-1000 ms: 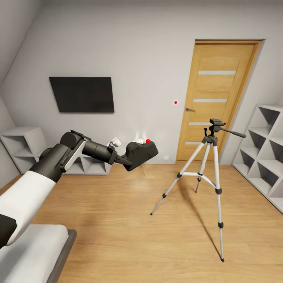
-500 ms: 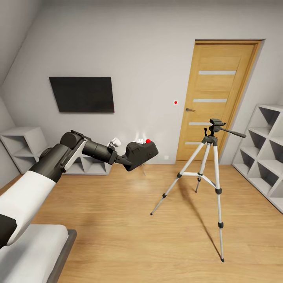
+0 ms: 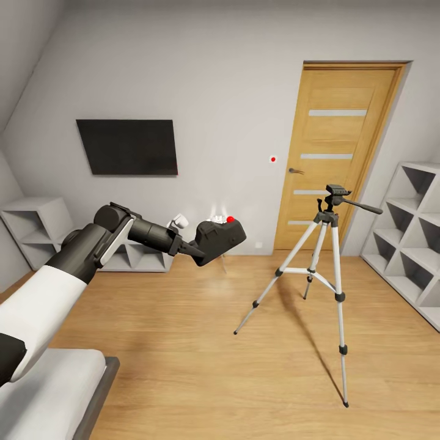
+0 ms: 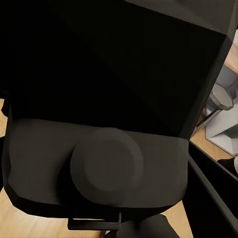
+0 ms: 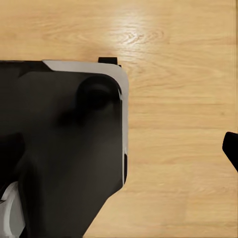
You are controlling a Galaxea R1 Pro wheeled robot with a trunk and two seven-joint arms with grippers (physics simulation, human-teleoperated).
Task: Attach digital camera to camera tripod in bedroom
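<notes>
Matte-black digital camera [image 3: 220, 239] sits clamped at the tip of the left gripper [image 3: 194, 249], held out in mid-air, red button up. In the left wrist view the camera body [image 4: 99, 124] sits hard against the lens, so the fingers can't be seen, but the grip reads as closed on it. Camera tripod [image 3: 326, 278] stands on the plank floor in front of the wooden door [image 3: 339, 153], well apart from the camera. Its head [image 3: 333, 194] lies off to the robot's right of the camera and a bit higher in the head view. Tripod long axis is upright; pan handle sticks out sideways toward the grey cube shelving [image 3: 415, 232]. Left arm is the nearer one and already loaded, so I'd expect a carry rightward and up, then down onto the head. Right gripper: wrist view gives floor and robot body, state can't tell. Vs the pics 1.0 s and 0.5 s back: no difference, arm and camera parked.
</notes>
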